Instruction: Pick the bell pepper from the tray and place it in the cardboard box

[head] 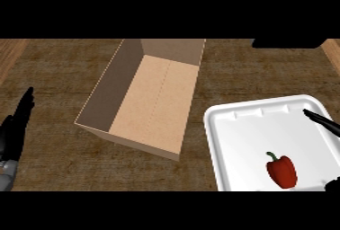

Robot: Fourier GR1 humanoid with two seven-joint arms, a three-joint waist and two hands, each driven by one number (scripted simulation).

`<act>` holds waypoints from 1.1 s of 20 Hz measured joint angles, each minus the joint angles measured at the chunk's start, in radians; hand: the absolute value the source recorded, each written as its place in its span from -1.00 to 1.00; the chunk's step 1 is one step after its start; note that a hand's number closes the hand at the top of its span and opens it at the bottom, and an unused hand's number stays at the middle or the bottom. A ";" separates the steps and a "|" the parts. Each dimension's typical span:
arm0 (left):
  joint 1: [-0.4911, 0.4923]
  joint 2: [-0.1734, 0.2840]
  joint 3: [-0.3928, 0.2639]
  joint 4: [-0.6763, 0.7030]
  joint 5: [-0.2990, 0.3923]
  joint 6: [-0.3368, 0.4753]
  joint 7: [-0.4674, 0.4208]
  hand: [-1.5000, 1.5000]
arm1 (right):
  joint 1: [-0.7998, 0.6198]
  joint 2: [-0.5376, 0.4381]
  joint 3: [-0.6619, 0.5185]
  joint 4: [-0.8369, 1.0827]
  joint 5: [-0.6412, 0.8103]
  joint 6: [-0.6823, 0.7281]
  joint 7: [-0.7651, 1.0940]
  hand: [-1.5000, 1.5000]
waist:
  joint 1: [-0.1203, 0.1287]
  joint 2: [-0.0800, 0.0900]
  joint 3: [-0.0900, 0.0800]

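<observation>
The red bell pepper [281, 172], stem pointing up-left, is found just left of the right hand [323, 122], whose fingers are held straight.

Even, soft light falls from above. The white tray [225, 134] is the brightest thing, without glare. The box [106, 85] has a shaded left inner wall; the brown surface [60, 72] stays dim.
</observation>
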 measured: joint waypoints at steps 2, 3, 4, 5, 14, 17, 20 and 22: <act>0.001 0.002 -0.001 -0.004 -0.003 -0.008 0.005 0.00 | -0.027 -0.035 0.024 0.003 0.071 -0.023 -0.010 -1.00 | 0.006 -0.002 -0.001; -0.006 -0.004 -0.002 0.008 -0.008 -0.009 0.002 0.00 | -0.044 -0.045 0.041 0.001 0.105 -0.029 -0.008 -1.00 | 0.006 -0.002 -0.001; -0.003 -0.011 -0.004 0.012 -0.013 -0.007 -0.001 0.00 | -0.051 -0.060 0.054 -0.004 0.134 -0.034 -0.010 -1.00 | 0.005 -0.003 -0.002; -0.012 -0.018 -0.007 0.014 -0.019 -0.005 0.006 0.00 | -0.070 -0.066 0.070 0.002 0.167 -0.038 -0.010 -1.00 | 0.007 -0.003 -0.002; -0.015 -0.043 0.014 0.046 -0.047 -0.020 -0.014 0.00 | -0.180 -0.092 0.204 -0.047 0.406 0.001 0.100 -1.00 | 0.006 -0.007 -0.004; -0.017 -0.044 0.027 0.036 -0.054 -0.034 0.000 0.00 | -0.201 -0.048 0.235 -0.042 0.469 0.023 0.140 -1.00 | 0.005 -0.008 -0.004; -0.024 -0.052 0.050 0.060 -0.065 -0.050 -0.007 0.00 | -0.204 -0.019 0.239 -0.089 0.519 0.055 0.205 -1.00 | -0.002 -0.008 -0.004; -0.014 -0.060 0.066 0.059 -0.071 -0.067 -0.010 0.00 | -0.193 -0.015 0.222 -0.110 0.546 0.074 0.213 -1.00 | -0.004 -0.009 -0.004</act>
